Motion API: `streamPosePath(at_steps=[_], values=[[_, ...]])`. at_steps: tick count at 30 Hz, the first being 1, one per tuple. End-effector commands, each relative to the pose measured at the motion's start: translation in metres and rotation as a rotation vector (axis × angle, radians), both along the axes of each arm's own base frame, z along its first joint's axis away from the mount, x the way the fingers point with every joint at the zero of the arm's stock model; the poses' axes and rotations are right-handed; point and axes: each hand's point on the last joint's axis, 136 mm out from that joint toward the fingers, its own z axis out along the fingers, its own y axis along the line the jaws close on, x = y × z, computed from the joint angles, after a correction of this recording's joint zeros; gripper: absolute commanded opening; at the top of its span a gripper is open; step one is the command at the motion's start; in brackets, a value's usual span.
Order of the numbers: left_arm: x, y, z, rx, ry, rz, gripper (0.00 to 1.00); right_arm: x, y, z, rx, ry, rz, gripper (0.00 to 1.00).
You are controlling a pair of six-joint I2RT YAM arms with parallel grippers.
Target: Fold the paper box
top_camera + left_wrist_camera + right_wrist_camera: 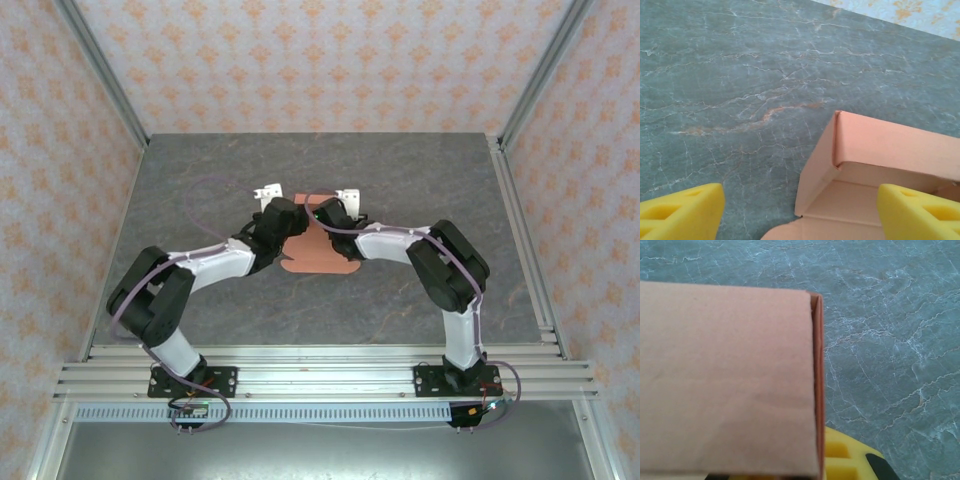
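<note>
With the left jaws apart and only the right jaws pinching the paper box (318, 258) on the worktop (400, 180), its loose side could flop open.

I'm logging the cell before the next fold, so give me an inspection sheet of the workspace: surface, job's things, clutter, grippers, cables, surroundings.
Surface: grey marbled table.
Job's things: paper box, salmon-orange, partly folded with walls raised, lying between the two arms.
Clutter: nothing seen.
Grippers: left gripper open, nothing between its fingers; right gripper shut, apparently pinching a box panel.
Cables: purple cables looped along both arms.
Surroundings: patterned walls, aluminium frame.
</note>
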Motion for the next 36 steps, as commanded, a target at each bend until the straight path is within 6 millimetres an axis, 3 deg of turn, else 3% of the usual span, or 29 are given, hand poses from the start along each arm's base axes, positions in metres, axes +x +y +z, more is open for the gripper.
streamPosePath(at_steps=[1, 4, 12, 17, 21, 25, 33, 36], values=[[-0.026, 0.004, -0.010, 0.006, 0.090, -0.052, 0.83, -0.019, -0.016, -0.013, -0.105, 0.142, 0.003, 0.00], [-0.042, 0.011, 0.004, -0.019, 0.084, -0.059, 0.89, -0.027, -0.014, -0.009, -0.113, 0.205, 0.026, 0.00], [-0.080, 0.059, 0.078, 0.039, -0.027, 0.014, 1.00, -0.060, -0.003, 0.000, -0.102, 0.463, 0.170, 0.00], [-0.092, 0.089, 0.099, 0.029, -0.059, 0.064, 1.00, -0.086, 0.003, 0.005, -0.035, 0.641, 0.291, 0.00], [-0.092, 0.105, 0.100, -0.012, -0.058, 0.086, 1.00, -0.105, 0.002, 0.007, -0.068, 0.780, 0.385, 0.00], [-0.088, 0.106, 0.100, -0.027, -0.056, 0.074, 1.00, -0.112, -0.011, -0.001, -0.162, 0.874, 0.413, 0.00], [-0.071, 0.091, 0.085, -0.063, -0.017, 0.029, 1.00, -0.086, -0.021, -0.008, -0.228, 0.919, 0.389, 0.00], [-0.065, 0.090, 0.075, -0.064, 0.005, 0.034, 1.00, -0.075, -0.018, -0.005, -0.234, 0.904, 0.390, 0.09]])
